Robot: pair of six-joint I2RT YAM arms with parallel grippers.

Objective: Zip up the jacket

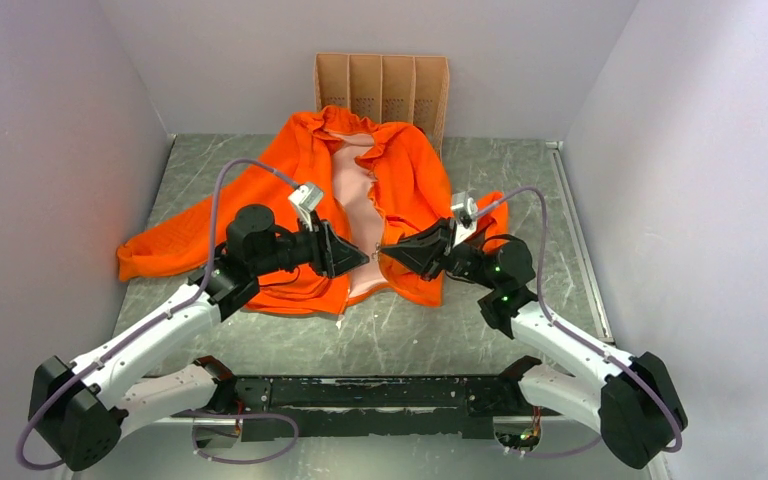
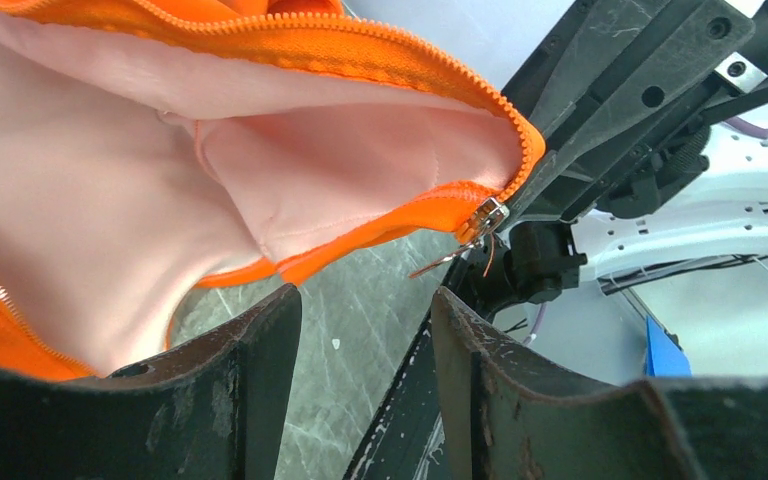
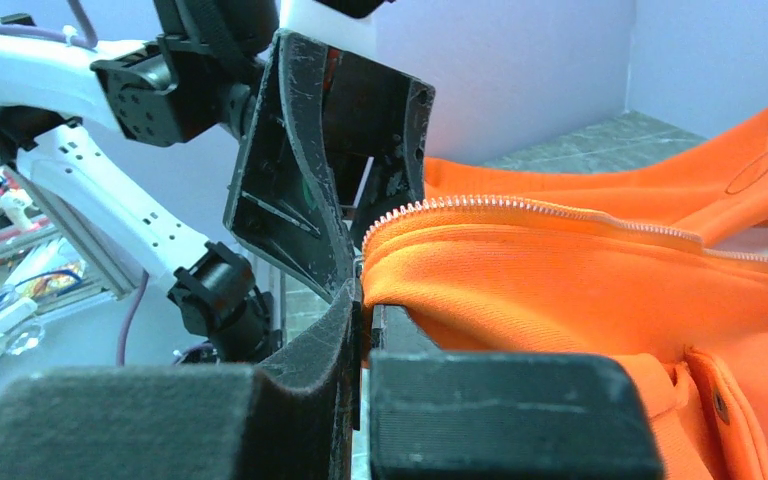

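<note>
Jacket [image 1: 415, 170] flat on tabletop [image 1: 410, 335], front open, pink lining [image 1: 355, 195] showing, collar at far side. Right claw [image 3: 365, 300] pinched together on bottom corner of one front edge, held off tabletop. Zipper slider [image 2: 485, 218] hangs at that corner. Left claw [image 2: 365, 300] fingers apart, empty, facing slider. Step, by my reading: mating zipper ends, barely begun. Next move calls for left claw to take other front edge [image 2: 0, 310] and feed its end into slider.

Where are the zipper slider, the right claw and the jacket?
zipper slider [image 2: 482, 218], left wrist view, its silver body.
right claw [image 3: 364, 315], right wrist view, midway between the fingertips.
jacket [image 1: 412, 168], top external view, orange front panel.
</note>
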